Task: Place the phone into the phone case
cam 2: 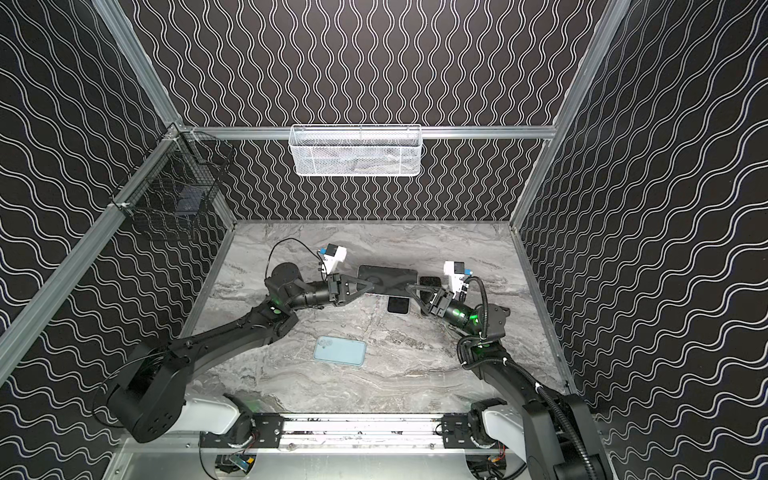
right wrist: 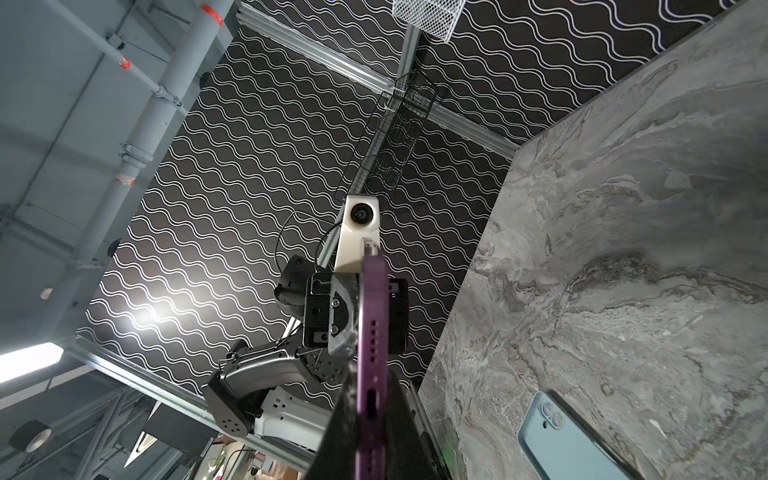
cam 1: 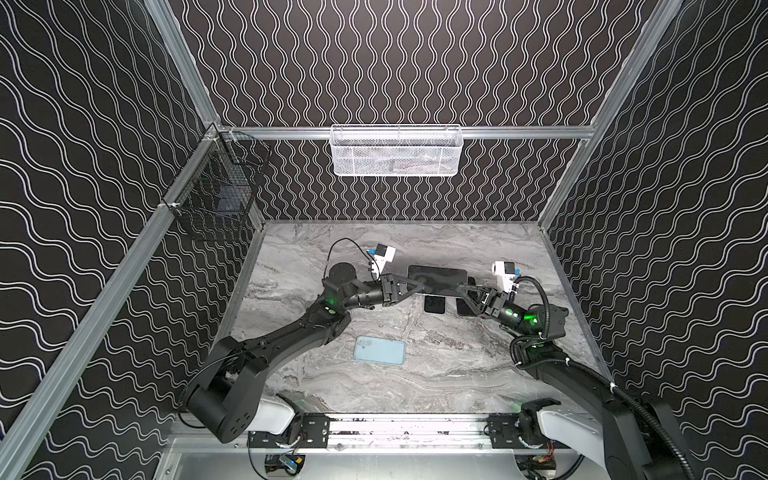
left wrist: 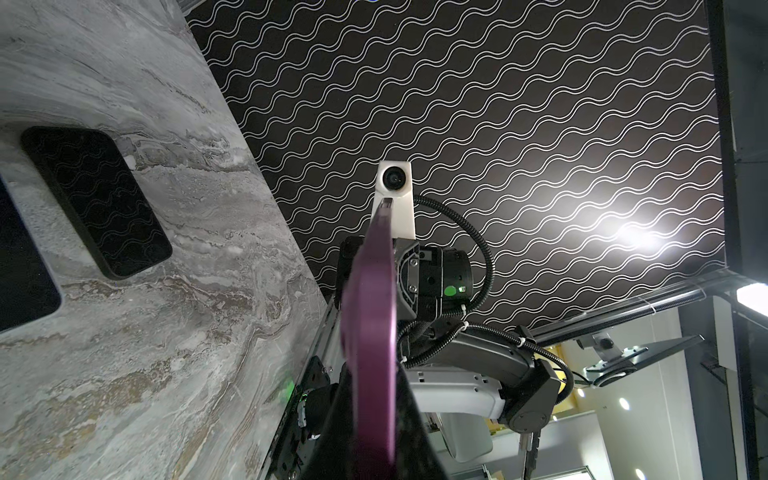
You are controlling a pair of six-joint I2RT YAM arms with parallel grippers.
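A phone (cam 1: 438, 278) (cam 2: 388, 276) with a dark face and a purple edge (left wrist: 370, 332) (right wrist: 372, 353) hangs level above the back of the marble table. My left gripper (cam 1: 422, 286) (left wrist: 374, 374) is shut on its left end. My right gripper (cam 1: 459, 286) (right wrist: 372, 374) is shut on its right end. The light-blue phone case (cam 1: 380, 351) (cam 2: 340, 351) (right wrist: 569, 440) lies flat on the table nearer the front, apart from both grippers, its camera corner to the left.
Two black phones (cam 1: 435, 305) (cam 1: 465, 308) lie on the table (cam 1: 457, 365) just under and in front of the held phone. A white mesh basket (cam 1: 395, 151) hangs on the back rail. A black wire basket (cam 1: 216, 187) hangs at the left.
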